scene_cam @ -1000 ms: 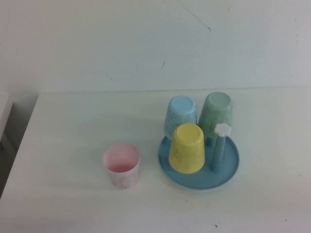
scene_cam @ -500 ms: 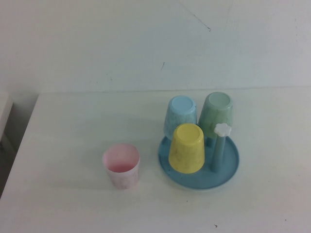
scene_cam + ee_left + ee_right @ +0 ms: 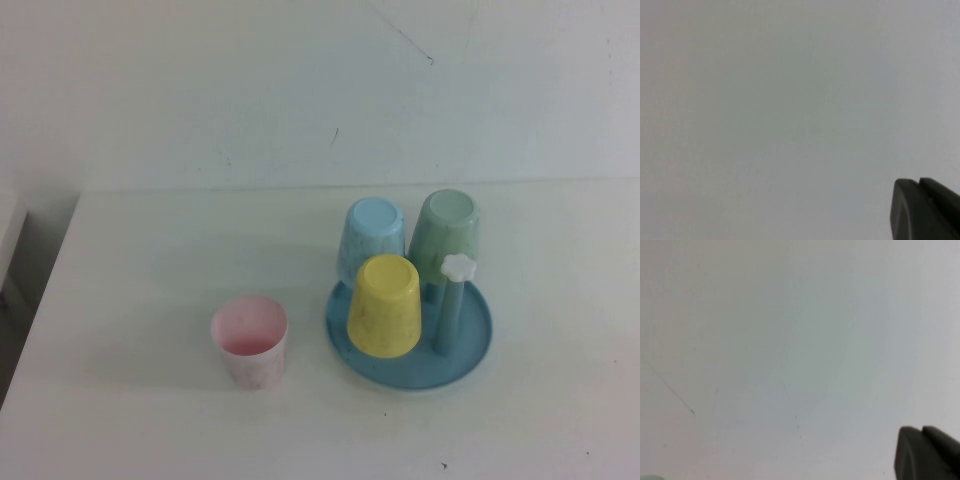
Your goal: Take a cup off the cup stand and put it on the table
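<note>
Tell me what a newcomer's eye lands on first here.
The round blue plastic cup stand right of centre on the white table, carrying upturned yellow, light-blue and mint-green cups beside one bare flower-capped peg. Left of it a pink cup stands upright. The left gripper and right gripper are shut, away from the table.

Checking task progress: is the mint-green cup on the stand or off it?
On: the cup sits upside down on the cup stand.
</note>
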